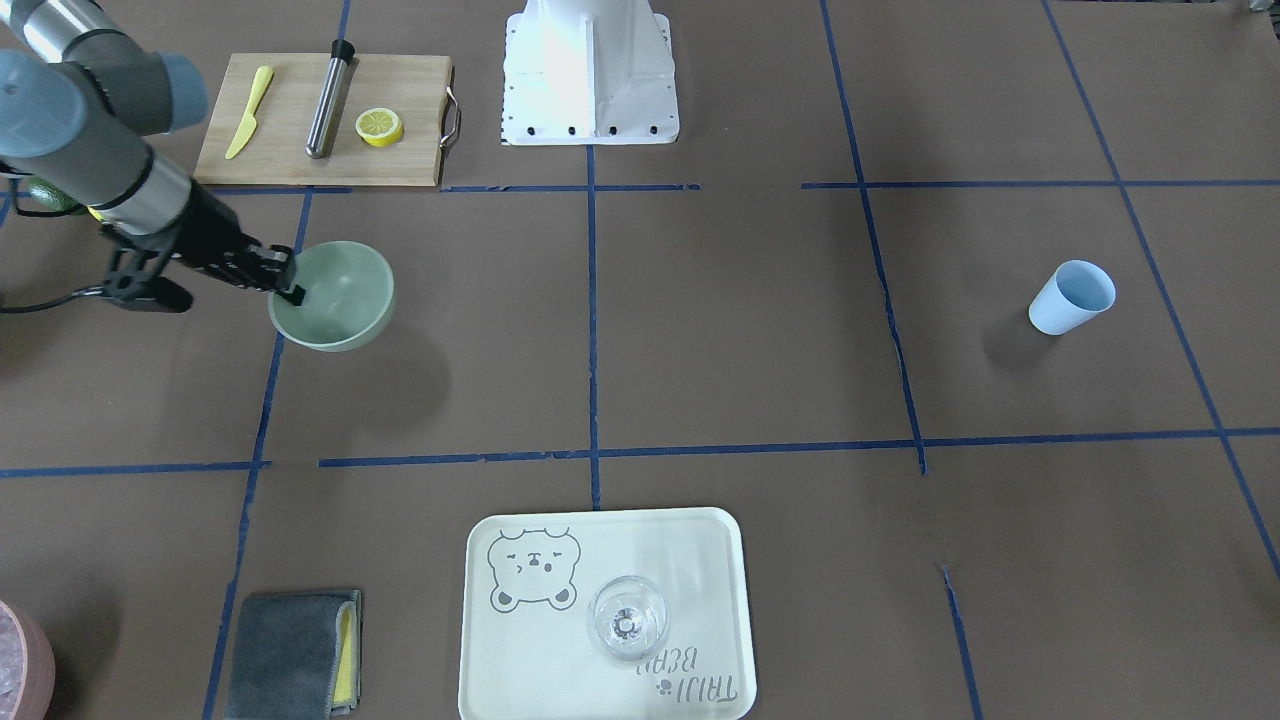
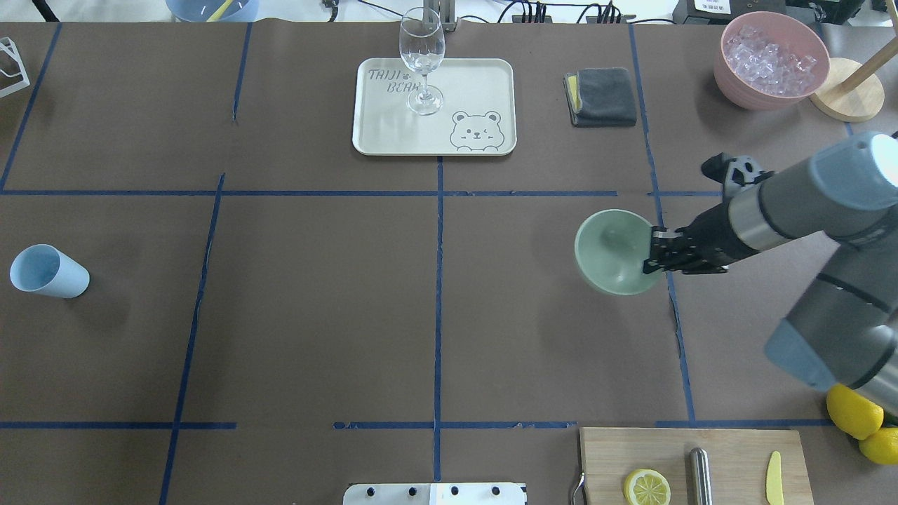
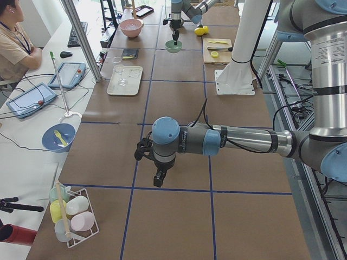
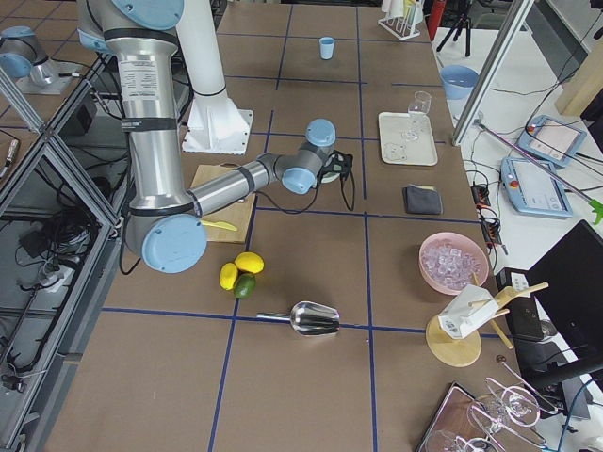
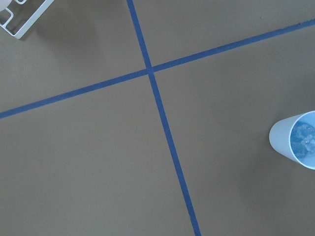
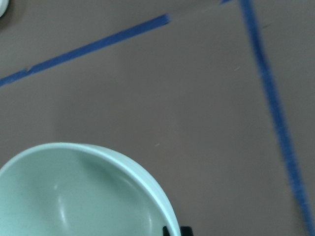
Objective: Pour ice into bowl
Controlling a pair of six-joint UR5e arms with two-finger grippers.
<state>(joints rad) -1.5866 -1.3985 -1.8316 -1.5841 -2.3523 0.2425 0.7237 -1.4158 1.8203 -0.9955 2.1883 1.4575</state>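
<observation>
Right claw (image 2: pixel 654 257) is clamping the mint-green bowl (image 2: pixel 609 252) by its near rim. Left claw (image 3: pixel 158 181) is hovering, opening can't tell; ice (image 5: pixel 304 139) is sitting in the light blue cup (image 5: pixel 278 141) beside it.

Brown table (image 2: pixel 316 315), tray (image 2: pixel 393 133), cutting board (image 2: pixel 736 449), cup (image 2: pixel 49 272)

A broad stretch of open table runs between the light blue cup (image 2: pixel 49 272) on the robot's left and the bowl (image 2: pixel 612 251) on its right, crossed only by flat tape lines. Along the far edge stand the tray (image 2: pixel 379 119) with a tall wine glass (image 2: pixel 421 56), a folded grey cloth (image 2: pixel 603 98) and the pink container (image 2: pixel 733 84). The cutting board (image 2: pixel 736 463) and lemons (image 2: pixel 854 412) fill the near right corner. The right gripper (image 2: pixel 654 256), clamped on the bowl's rim, blocks that side.
</observation>
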